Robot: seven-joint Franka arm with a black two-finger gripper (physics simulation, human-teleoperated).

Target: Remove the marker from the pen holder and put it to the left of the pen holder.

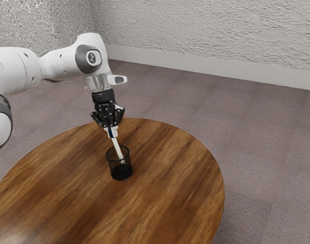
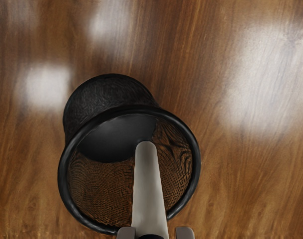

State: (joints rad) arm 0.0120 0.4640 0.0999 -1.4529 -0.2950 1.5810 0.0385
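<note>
Gripper (image 1: 111, 133) narrow, holding marker (image 1: 117, 147) by its upper end; tilted shaft points to five o'clock in exterior view, lower end inside pen holder (image 1: 121, 174), so pull out toward eleven.

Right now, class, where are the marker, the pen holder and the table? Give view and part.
Marker (image 2: 149, 194): wrist view, on its pale barrel.
Pen holder (image 2: 111, 92): wrist view, on its outer wall.
Table (image 1: 180, 173): exterior view, on the bare wooden top.
</note>
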